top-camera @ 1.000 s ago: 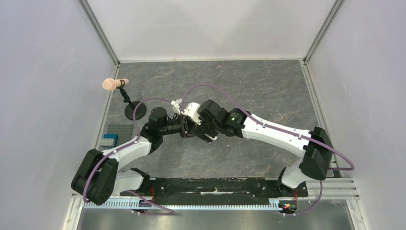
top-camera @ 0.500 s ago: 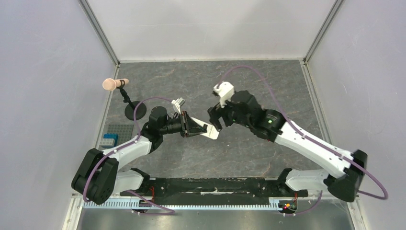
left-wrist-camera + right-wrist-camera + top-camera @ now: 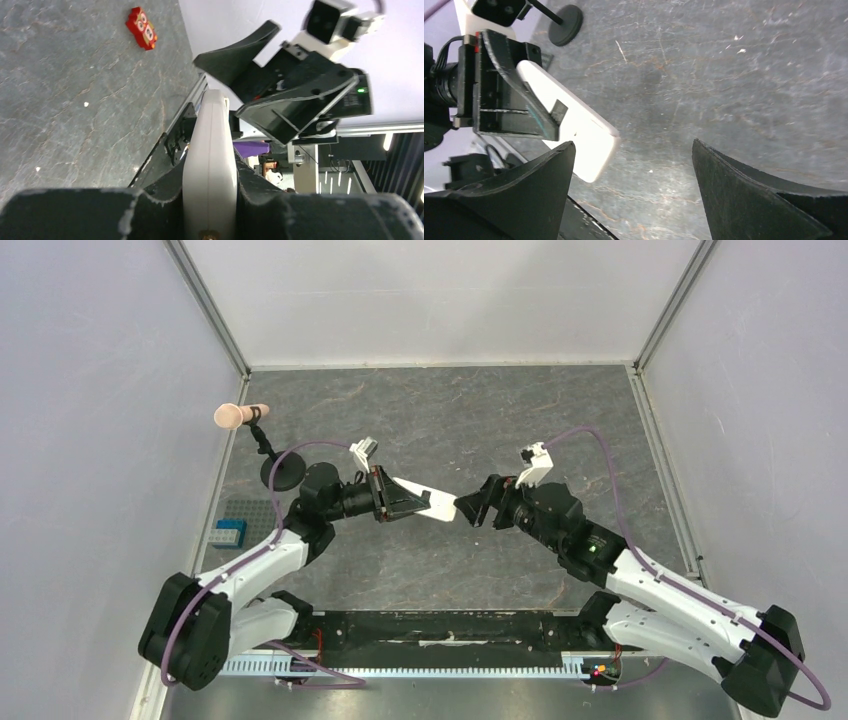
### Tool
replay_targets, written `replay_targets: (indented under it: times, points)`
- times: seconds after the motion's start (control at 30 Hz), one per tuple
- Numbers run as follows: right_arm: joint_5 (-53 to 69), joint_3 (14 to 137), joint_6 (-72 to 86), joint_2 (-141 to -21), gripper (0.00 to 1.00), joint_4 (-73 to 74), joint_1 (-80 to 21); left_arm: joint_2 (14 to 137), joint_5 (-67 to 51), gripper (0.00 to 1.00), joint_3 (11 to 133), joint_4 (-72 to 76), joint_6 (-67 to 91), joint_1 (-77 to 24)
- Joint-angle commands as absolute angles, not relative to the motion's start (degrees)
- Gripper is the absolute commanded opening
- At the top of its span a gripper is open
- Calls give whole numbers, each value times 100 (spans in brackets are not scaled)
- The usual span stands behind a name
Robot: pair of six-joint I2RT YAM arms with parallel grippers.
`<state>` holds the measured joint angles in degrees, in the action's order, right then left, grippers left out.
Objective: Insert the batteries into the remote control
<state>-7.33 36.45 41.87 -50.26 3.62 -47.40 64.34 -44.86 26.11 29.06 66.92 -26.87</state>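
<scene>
Your grey tabletop spans the view. Above its middle, your left fingers pinch one end of the white remote control, holding it off the surface (edge-on in the left wrist view). Your right fingers stand spread wide just beside its free end. A small red owl-faced block lies on the tabletop.

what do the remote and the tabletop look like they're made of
The remote is likely plastic: a smooth matte white shell with rounded moulded edges and a seam running along its side. The tabletop is grey with pale veins and fine scratches, like stone or a stone-print laminate; the pictures cannot settle which.
</scene>
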Motion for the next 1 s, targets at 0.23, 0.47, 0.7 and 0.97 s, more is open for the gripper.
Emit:
replay_targets:
  times: [0.23, 0.47, 0.7, 0.97]
  points:
    - [-69, 3078, 5565, -4929, 87, -2195, -4737, 5943, -4342, 2, 3015, 2949, 7250, -2725]
    - [220, 2973, 5784, -5139, 82, -2391, -4737, 5835, -4298, 2, 3100, 2940, 7376, -2725]
    - [330, 2918, 5855, -5278, 75, -2542, -4737, 5731, -4297, 2, 3138, 2905, 7413, -2729]
    - [513, 2881, 6102, -5500, 62, -2749, -4711, 5676, -4317, 2, 3124, 2905, 7437, -2725]
